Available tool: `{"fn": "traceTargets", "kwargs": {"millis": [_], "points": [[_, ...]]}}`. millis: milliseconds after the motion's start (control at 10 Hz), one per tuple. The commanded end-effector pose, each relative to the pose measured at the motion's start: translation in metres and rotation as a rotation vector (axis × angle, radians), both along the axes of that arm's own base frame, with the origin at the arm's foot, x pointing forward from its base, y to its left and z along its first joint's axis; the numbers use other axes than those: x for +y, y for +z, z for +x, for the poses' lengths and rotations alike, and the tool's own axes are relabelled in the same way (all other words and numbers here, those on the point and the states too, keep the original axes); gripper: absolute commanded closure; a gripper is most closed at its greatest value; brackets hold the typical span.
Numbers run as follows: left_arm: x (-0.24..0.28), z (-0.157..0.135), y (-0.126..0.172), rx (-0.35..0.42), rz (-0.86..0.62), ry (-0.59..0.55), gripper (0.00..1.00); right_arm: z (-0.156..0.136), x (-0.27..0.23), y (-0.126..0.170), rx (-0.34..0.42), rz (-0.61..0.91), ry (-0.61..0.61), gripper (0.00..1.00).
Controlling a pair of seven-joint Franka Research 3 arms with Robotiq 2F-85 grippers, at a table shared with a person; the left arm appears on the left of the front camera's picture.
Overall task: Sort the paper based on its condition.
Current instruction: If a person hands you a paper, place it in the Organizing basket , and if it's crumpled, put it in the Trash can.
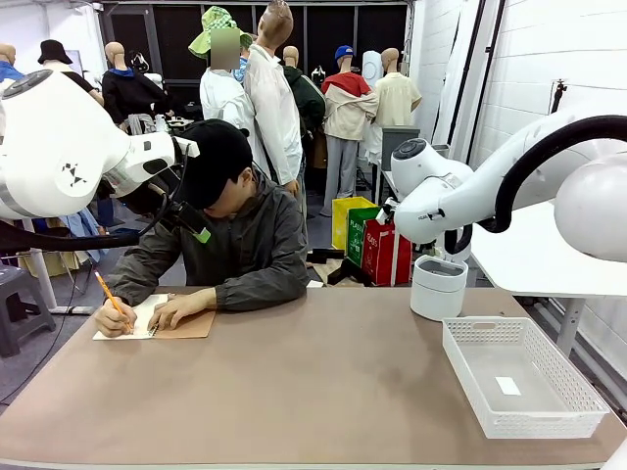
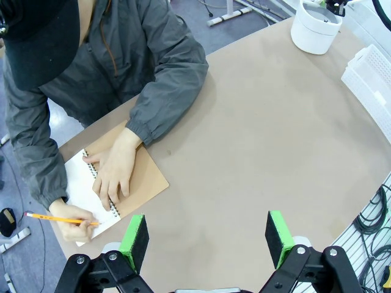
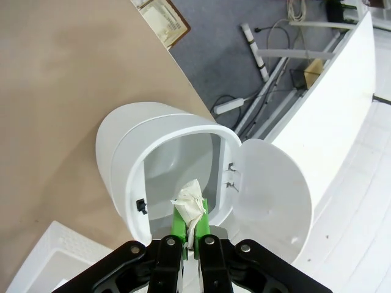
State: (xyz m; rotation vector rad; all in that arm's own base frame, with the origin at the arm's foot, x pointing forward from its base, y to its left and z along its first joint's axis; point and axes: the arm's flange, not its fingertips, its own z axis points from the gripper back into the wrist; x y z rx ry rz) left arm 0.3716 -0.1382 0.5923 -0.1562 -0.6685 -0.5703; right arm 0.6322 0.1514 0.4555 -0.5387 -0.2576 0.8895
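Clamped crumpled paper [image 3: 189, 200] between the shut pads of the right gripper [image 3: 190, 218], bottom centre of the right wrist view. Hung directly above the mouth of the white bin [image 3: 119, 149], with the lid [image 3: 275, 189] swung aside to the right. Evidently meant to drop a ruined sheet in with the rubbish rather than among the good ones. Judged the wad not yet released: gripped tight, above the opening, not inside.

Stood the white basket [image 1: 487, 324] at the lower right of the front view, near the bin but not touching it, probably for sheets in good condition. Held one small white slip [image 1: 507, 385] on its floor.

Spread the left gripper [image 2: 206, 238] wide at the bottom of the left wrist view, with nothing between the green pads, above bare table [image 2: 263, 134]. Pointed toward the notebook [image 2: 149, 180] at the left of that frame, likely in wait for the next sheet. Pressed down there by a person's hand [image 2: 116, 174], flat across the spiral, to steady the page under a pencil [image 2: 61, 218] in the other hand.

Needed next, by this reading: opening of the right jaws over the bin, with care against snagging the wad on a pad or the rim.
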Motion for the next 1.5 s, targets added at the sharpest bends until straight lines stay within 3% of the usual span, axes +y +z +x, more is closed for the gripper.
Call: {"fn": "traceTargets", "kwargs": {"millis": [0, 800, 1300, 1400], "points": [[0.001, 0.0, 0.001, -0.002, -0.003, 0.001, 0.0, 0.014, -0.003, 0.001, 0.02, -0.023, -0.003, 1.0], [0.001, 0.0, 0.001, -0.002, -0.003, 0.001, 0.0, 0.025, -0.009, -0.011, 0.063, -0.054, -0.056, 1.0], [0.001, 0.0, 0.001, -0.002, -0.003, 0.001, 0.0, 0.025, -0.012, -0.015, 0.073, -0.045, -0.073, 0.0], [0.001, 0.0, 0.001, -0.002, -0.003, 0.001, 0.0, 0.025, -0.012, -0.015, 0.073, -0.042, -0.072, 0.0]]}}
